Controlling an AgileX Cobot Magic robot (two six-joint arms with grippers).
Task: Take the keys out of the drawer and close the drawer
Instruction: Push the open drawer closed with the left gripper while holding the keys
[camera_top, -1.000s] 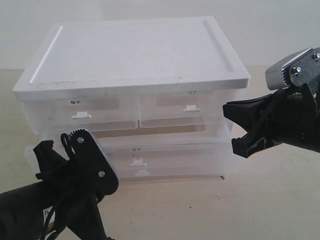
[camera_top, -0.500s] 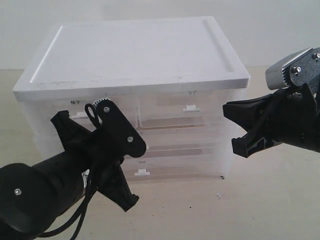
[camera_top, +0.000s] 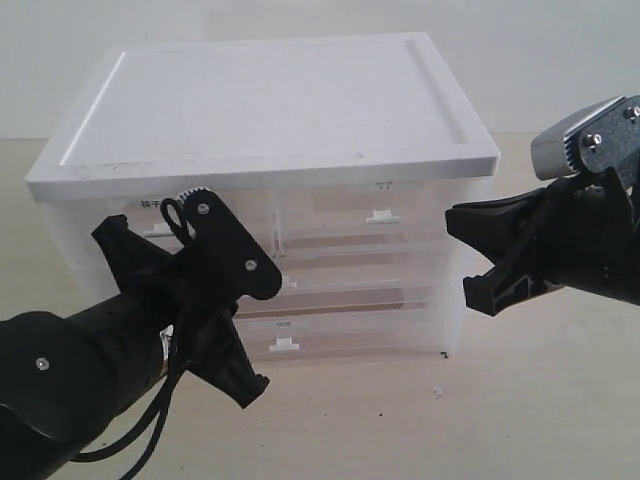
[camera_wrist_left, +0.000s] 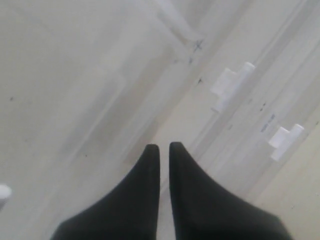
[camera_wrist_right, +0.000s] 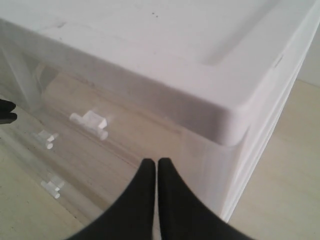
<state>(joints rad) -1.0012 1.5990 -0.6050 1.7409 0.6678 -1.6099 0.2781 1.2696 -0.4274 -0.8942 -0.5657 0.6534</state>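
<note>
The clear plastic drawer unit (camera_top: 300, 150) with a white lid stands in the middle, and all its drawer fronts sit flush. The keys are not visible in any view. My left gripper (camera_top: 215, 280) hovers close in front of the unit's left half, over the wide drawers; its fingers (camera_wrist_left: 145, 170) stand nearly together around nothing. Two white drawer handles (camera_wrist_left: 232, 85) show just beyond its tips (camera_wrist_left: 160, 146). My right gripper (camera_top: 470, 255) hangs beside the unit's right front corner, and its fingers (camera_wrist_right: 152, 161) are closed and empty.
The lowest wide drawer's handle (camera_top: 284, 345) and the upper right drawer's handle (camera_top: 383, 215) are exposed. The unit rests on a beige tabletop (camera_top: 450, 420). A white wall rises behind it.
A wide drawer that stuck out a second ago is now pushed in flush. My left arm rose from the lower left and moved up against the unit's front. The right arm stayed still.
</note>
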